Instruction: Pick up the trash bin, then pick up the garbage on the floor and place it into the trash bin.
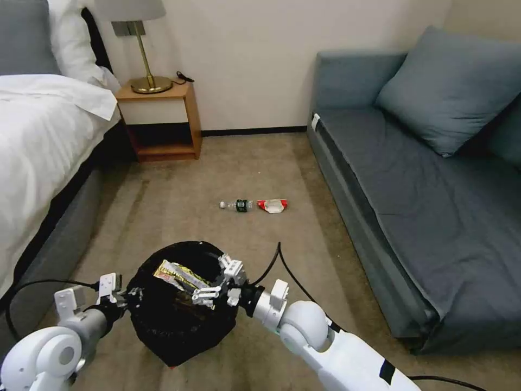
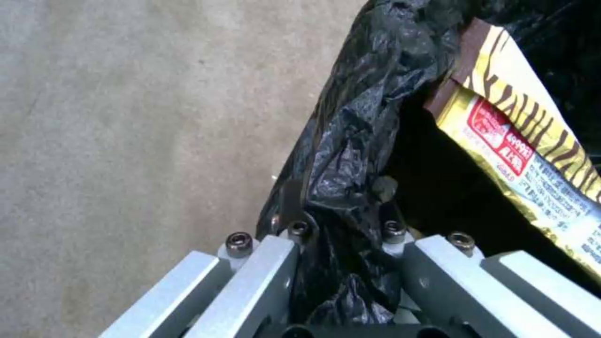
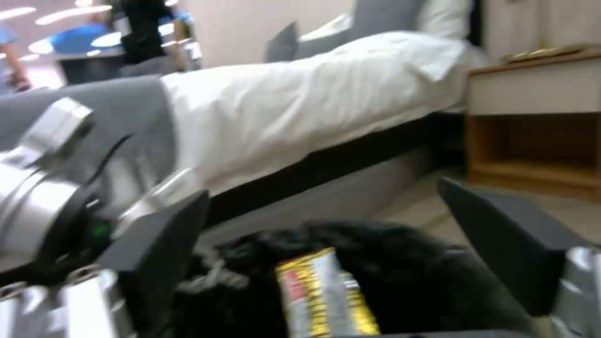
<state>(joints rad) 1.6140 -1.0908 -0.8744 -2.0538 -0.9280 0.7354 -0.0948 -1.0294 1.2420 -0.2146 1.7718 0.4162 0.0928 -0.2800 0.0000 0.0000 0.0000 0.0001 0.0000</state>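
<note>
I hold the round black-bagged trash bin (image 1: 182,304) at lower centre, left claw (image 2: 341,244) clamped on its rim. My right claw (image 1: 220,285) hangs spread above it. Clear green-labelled bottle (image 1: 237,205) and red-white wrapper (image 1: 273,206) lie centre-frame beyond, nearer the right arm.

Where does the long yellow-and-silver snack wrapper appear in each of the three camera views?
Head view: the long yellow-and-silver snack wrapper lies inside the round trash bin lined with black plastic bag, between the left hand and the open right hand.
Left wrist view: the wrapper leans inside the bin, beside the bag rim clamped by the left hand.
Right wrist view: the wrapper lies between the right hand's dark fingers.
Shared landmark: the black bag rim.
</note>
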